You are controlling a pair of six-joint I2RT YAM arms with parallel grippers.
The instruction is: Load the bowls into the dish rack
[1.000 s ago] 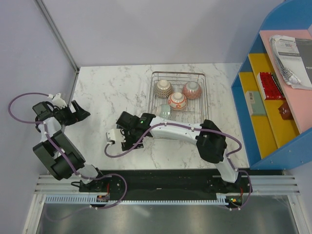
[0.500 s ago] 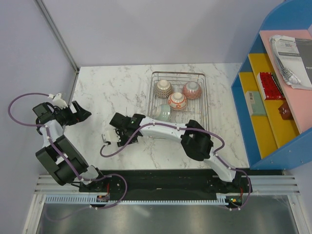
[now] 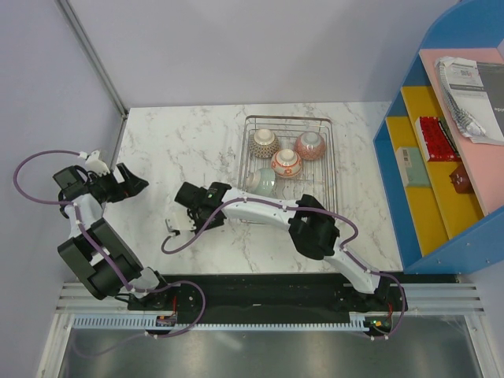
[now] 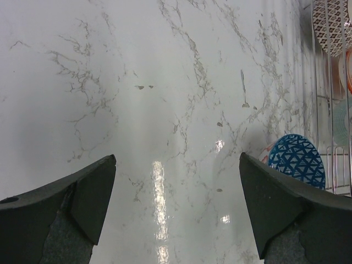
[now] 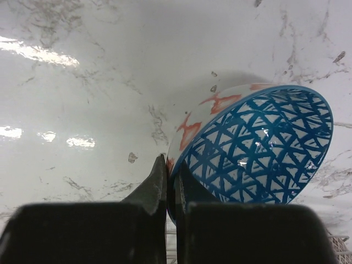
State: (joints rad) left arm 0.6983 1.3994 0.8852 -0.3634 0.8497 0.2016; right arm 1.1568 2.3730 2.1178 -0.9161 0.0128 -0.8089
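Observation:
A bowl [image 5: 258,143] with a blue triangle lattice inside and orange marks outside sits tilted on the marble table, left of the dish rack [image 3: 329,157]. My right gripper [image 5: 171,162] is shut on its near rim, one finger inside and one outside. In the top view the right gripper [image 3: 193,197] hides this bowl. The left wrist view shows the bowl [image 4: 297,161] beside the rack [image 4: 330,82]. Several bowls [image 3: 286,162] stand in the rack. My left gripper [image 3: 134,183] is open over bare marble at the table's left side, its fingers [image 4: 93,187] wide apart.
A blue shelf unit [image 3: 441,157] with papers and small items stands to the right of the rack. A wall and a metal post [image 3: 94,55] border the table on the left. A purple cable [image 3: 181,244] loops from the right wrist above the marble.
My right gripper has shifted a little to the left and its jaws have closed on the blue bowl's rim. The left arm has barely moved.

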